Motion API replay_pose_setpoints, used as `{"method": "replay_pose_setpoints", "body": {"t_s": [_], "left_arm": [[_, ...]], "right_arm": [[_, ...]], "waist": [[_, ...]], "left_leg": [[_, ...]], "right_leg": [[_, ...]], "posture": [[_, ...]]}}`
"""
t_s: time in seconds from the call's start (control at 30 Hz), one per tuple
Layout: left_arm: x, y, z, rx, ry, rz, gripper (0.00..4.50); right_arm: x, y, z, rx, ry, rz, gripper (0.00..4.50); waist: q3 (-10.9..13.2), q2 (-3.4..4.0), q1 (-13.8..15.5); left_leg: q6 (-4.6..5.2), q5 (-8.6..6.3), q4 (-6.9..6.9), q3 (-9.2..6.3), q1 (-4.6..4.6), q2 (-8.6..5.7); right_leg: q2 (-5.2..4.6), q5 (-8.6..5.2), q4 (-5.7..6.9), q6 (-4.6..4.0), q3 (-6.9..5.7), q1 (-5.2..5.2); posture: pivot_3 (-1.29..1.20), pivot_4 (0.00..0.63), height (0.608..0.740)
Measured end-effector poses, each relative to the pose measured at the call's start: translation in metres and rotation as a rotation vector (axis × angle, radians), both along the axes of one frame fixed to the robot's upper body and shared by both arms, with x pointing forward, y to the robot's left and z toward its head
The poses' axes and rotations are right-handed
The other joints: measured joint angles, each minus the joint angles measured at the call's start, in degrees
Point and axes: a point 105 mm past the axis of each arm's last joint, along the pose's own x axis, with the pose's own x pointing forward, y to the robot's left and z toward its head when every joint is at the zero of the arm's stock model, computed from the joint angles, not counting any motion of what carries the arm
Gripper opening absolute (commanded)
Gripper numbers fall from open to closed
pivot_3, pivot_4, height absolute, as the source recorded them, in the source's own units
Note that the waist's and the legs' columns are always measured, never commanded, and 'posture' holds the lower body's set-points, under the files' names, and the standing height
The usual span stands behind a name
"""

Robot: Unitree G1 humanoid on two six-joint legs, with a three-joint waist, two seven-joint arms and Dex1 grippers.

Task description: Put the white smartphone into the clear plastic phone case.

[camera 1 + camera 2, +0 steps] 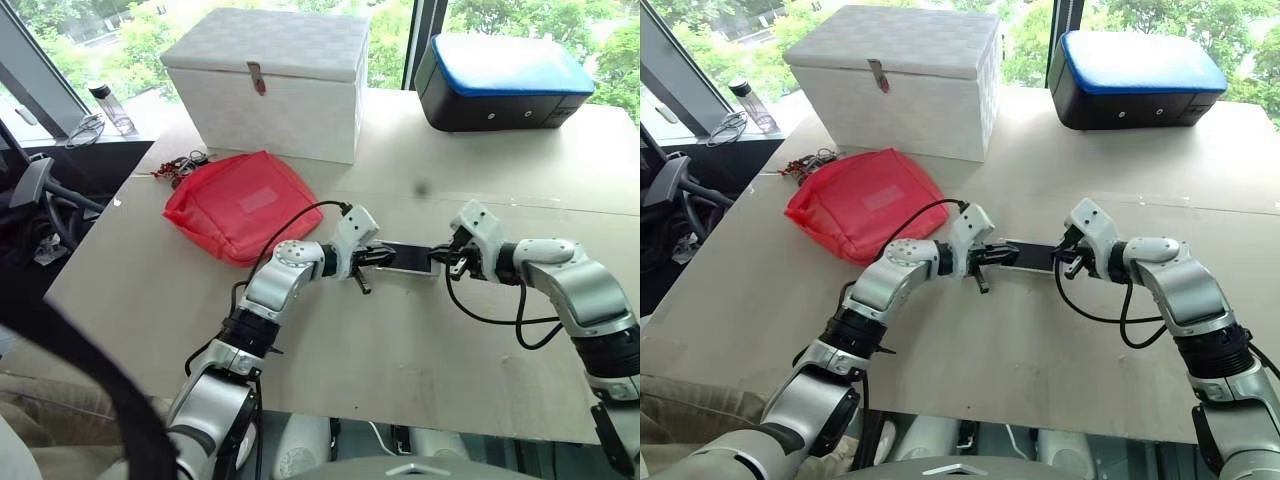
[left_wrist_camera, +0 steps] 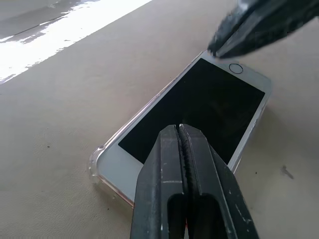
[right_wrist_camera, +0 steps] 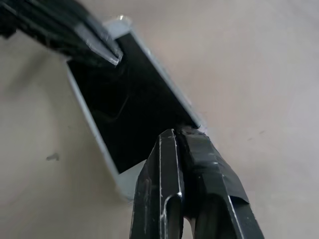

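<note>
The white smartphone [image 2: 199,107] lies flat on the table, dark screen up, between my two hands. A thin transparent rim of the clear plastic phone case [image 2: 95,162] shows around its near corner, so that end sits inside the shell. My left gripper [image 2: 180,128] is shut, its tip over one end of the phone. My right gripper [image 3: 177,132] is also shut, with its tip at the opposite end, by the home button. From the head, the phone [image 1: 410,258] is a dark strip between the left gripper [image 1: 383,258] and the right gripper [image 1: 442,260].
A red pouch [image 1: 240,205] lies left of the phone, with a white lidded box [image 1: 275,80] behind it. A black case with a blue top [image 1: 505,85] stands at the back right. Small items [image 1: 180,165] sit by the pouch's far corner.
</note>
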Motion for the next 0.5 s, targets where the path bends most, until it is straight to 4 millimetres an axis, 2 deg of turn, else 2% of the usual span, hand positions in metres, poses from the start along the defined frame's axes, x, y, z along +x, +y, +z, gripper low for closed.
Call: {"method": "replay_pose_setpoints", "body": {"t_s": [0.23,0.33,0.5], "left_arm": [[-0.006,0.002,-0.006,0.007,0.005,0.021,0.05],[-0.007,0.004,-0.009,0.017,0.016,0.034,0.05],[-0.007,0.002,-0.012,0.019,0.026,0.044,0.05]], "right_arm": [[0.001,-0.002,-0.007,-0.073,0.018,0.032,0.00],[0.000,-0.001,-0.012,-0.077,0.044,0.043,0.00],[0.003,-0.002,-0.016,-0.075,0.106,0.020,0.00]], "waist": [[-0.3,-0.19,0.1],[-0.4,-0.24,0.1],[-0.8,-0.50,0.1]], "left_leg": [[0.01,-0.01,0.01,-0.12,0.23,0.00],[0.03,-0.03,-0.15,-0.14,1.01,0.00],[0.03,-0.02,-0.15,-0.18,1.05,0.01]], "right_leg": [[-0.05,0.00,0.04,-0.01,0.02,0.29],[-0.14,-0.02,-0.22,-0.03,-0.02,1.10],[-0.37,-0.01,-0.23,-0.04,-0.02,1.13]], "posture": [[0.00,0.150,0.740],[0.00,0.150,0.740],[0.00,0.150,0.740]]}}
